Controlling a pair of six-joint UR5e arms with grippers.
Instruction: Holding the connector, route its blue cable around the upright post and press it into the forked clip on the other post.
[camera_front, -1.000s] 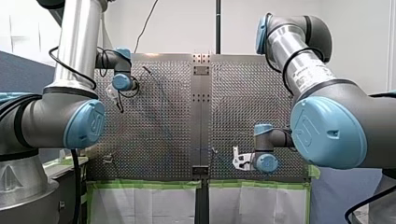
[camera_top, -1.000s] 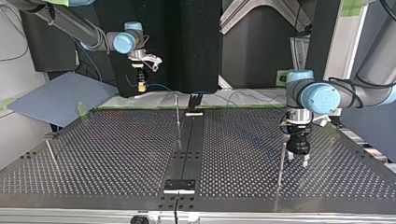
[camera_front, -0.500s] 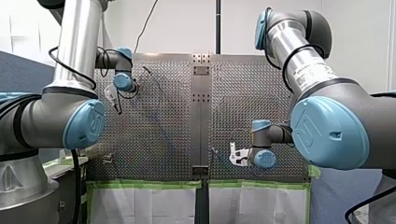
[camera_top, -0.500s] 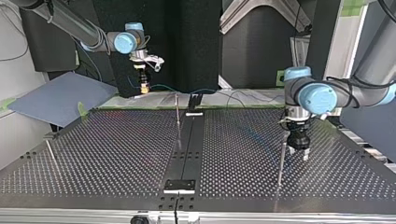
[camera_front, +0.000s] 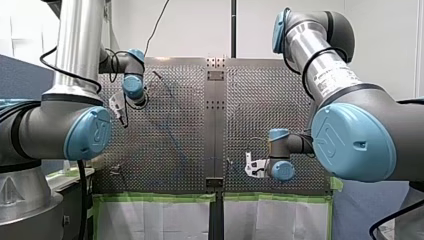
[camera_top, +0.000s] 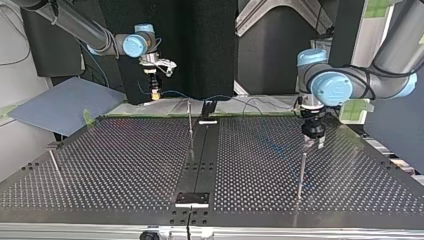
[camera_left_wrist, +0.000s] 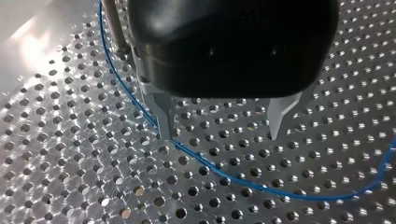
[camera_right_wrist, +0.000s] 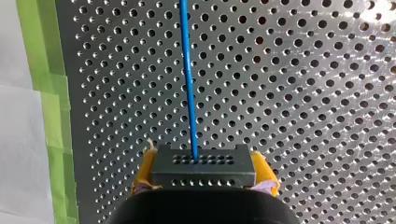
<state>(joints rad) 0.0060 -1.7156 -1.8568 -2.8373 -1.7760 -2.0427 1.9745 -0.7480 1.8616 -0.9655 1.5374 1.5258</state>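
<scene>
Only wrist views show: right claw (camera_right_wrist: 204, 171) clamps connector (camera_right_wrist: 204, 161), left claw (camera_left_wrist: 220, 133) apart over cable (camera_left_wrist: 243, 183).

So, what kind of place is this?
Probably a robotics laboratory test bench: a perforated metal table with thin upright posts, green tape along its edge, and my right gripper holding a connector.

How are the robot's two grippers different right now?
My left gripper is open and empty; my right gripper is shut on the connector. My left gripper's fingers are bare metal; my right gripper has yellow pads. Both hang over the holey table, near the blue cable.
</scene>
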